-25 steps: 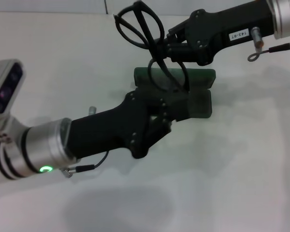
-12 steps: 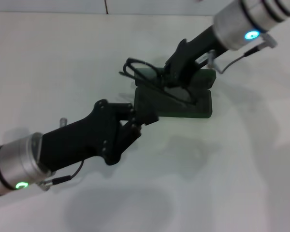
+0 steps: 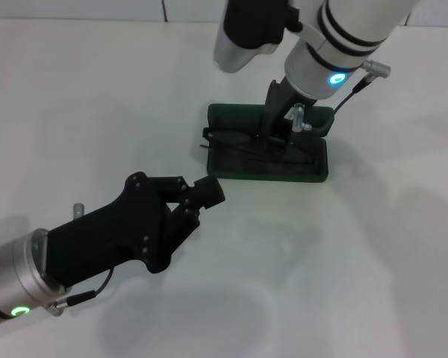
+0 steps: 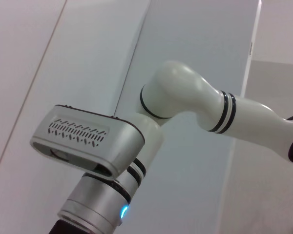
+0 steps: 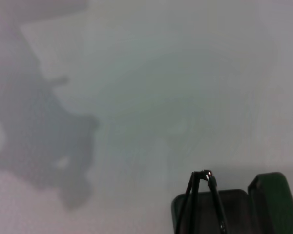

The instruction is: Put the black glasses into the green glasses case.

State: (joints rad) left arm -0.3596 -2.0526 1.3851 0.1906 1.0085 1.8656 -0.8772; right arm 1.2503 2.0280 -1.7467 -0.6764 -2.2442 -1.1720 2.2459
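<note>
Where right pincer [image 3: 272, 138] dips: black glasses [image 3: 231, 142] just above green glasses case [image 3: 313, 168].

Matt dark-green hard-shell green glasses case [image 3: 313, 168], thin glossy wire black glasses [image 3: 228, 142], smooth white table [image 3: 373, 261].

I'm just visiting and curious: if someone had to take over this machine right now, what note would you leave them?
Right gripper: just above the open green glasses case, holding the black glasses.
Left gripper: hangs just in front of the case's left corner, holding nothing.
Black glasses: held over the case, one end poking over its left edge.
Still to do: lower the glasses into the case, release.
</note>
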